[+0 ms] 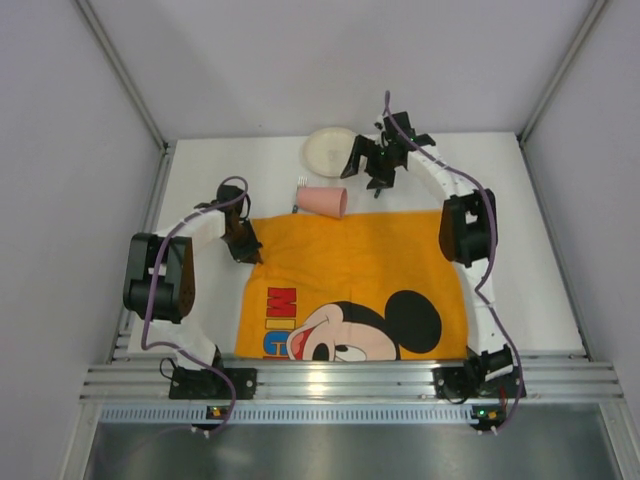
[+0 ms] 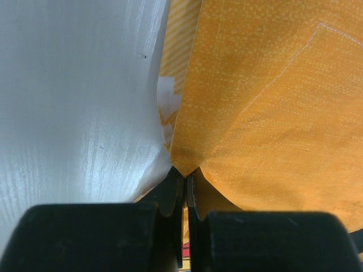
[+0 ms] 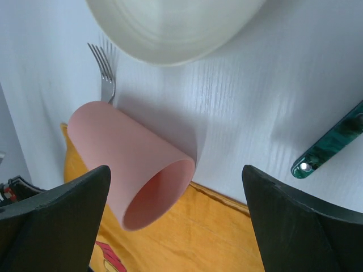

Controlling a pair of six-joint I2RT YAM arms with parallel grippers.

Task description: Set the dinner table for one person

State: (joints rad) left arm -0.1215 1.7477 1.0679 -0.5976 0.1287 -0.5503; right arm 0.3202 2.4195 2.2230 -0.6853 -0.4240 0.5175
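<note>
The white dinner table (image 1: 520,250) carries an orange Mickey Mouse placemat (image 1: 350,270). My left gripper (image 1: 245,250) is at the mat's far left corner. In the left wrist view the jaws (image 2: 186,173) are shut on a pinched fold of the orange cloth (image 2: 272,102), lifted beside the white tabletop (image 2: 74,102). A pink cup (image 1: 322,201) lies on its side at the mat's far edge. A cream plate (image 1: 330,150) and a fork (image 1: 299,185) are behind it. My right gripper (image 1: 378,165) hovers open to the right of the cup (image 3: 130,164), touching nothing.
In the right wrist view, the plate (image 3: 170,22) is at the top and the fork (image 3: 105,68) lies behind the cup. A green-handled utensil (image 3: 329,150) lies on the white table (image 3: 244,102) to the right. Enclosure walls stand on three sides.
</note>
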